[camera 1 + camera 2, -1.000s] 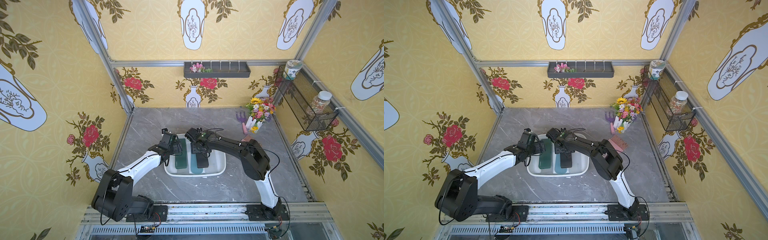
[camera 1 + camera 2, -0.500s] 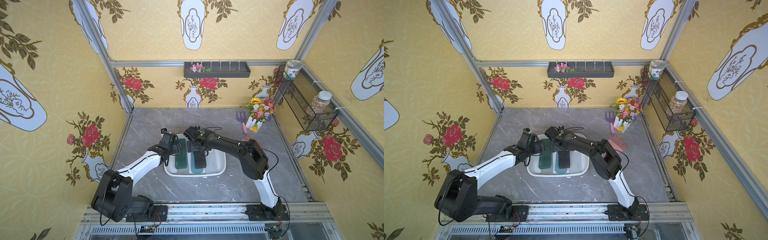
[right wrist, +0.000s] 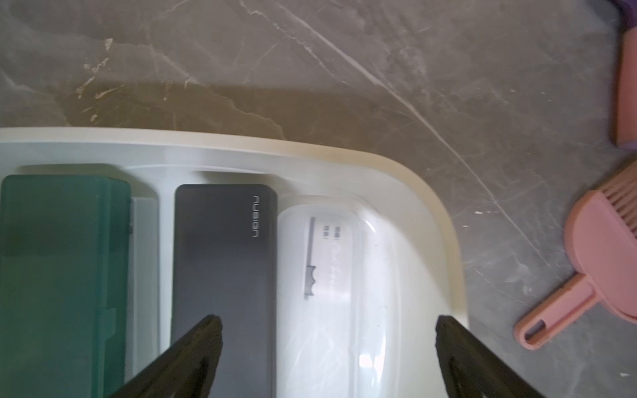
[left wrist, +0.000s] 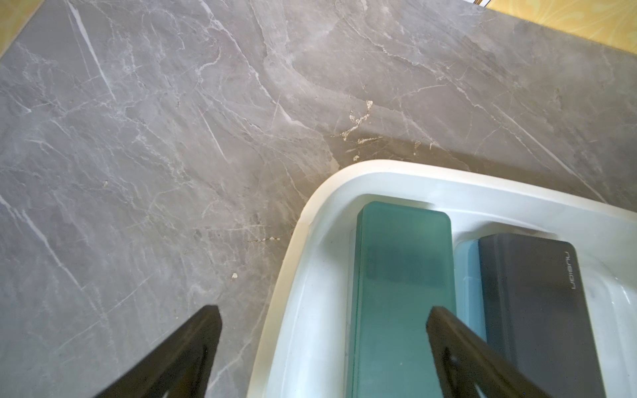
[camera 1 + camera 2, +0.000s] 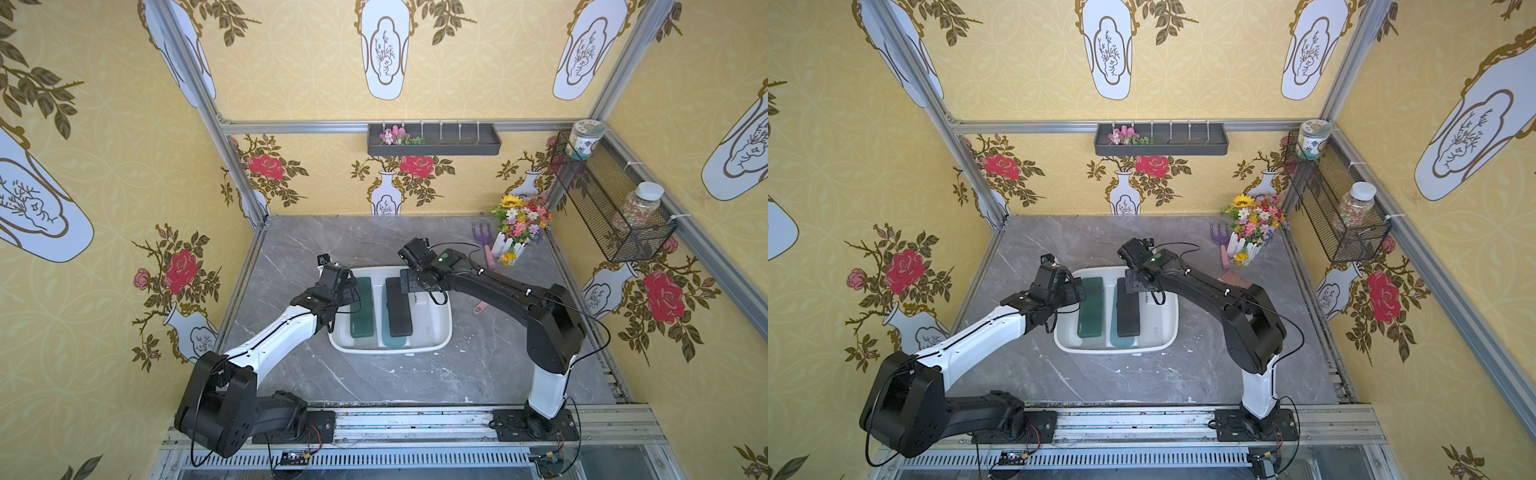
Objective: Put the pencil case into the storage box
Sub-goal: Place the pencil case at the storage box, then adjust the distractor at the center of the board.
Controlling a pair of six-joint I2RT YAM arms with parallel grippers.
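On the grey marble-patterned counter (image 5: 374, 374), midway between its side edges: placing step, by the look of it complete. Every case in view lies inside the box, and neither pincer holds anything. Next move, as judged: raise both arms straight up, clear of rim and cases, without nudging the stack.

1. black-and-white right arm (image 5: 498, 289): rises from the front rail near the counter's front right corner, elbow bent, forearm reaching across to the box's far right corner, wrist turned down.
2. white-and-black left arm (image 5: 274, 336): rises near the front left corner and stretches diagonally to the box's left edge.
3. large shallow white plastic storage box (image 5: 415, 350), rolled rim: flat on the counter.
4. dark grey rigid plastic pencil case (image 5: 398, 307), pale lettering at one end: inside the box, central, apparently resting on a light blue plastic case (image 5: 392, 341).
5. green translucent plastic case (image 5: 360, 307): along the box's left side, apart from the dark one.
6. frosted white plastic case (image 3: 344, 275): along the right side, just beside the dark one.
7. right gripper (image 3: 327, 319): jaws spread wide, empty, above the dark and frosted cases.
8. left gripper (image 4: 324, 310): jaws spread wide, empty, straddling the box's left rim, one finger over bare counter, one over the green case.
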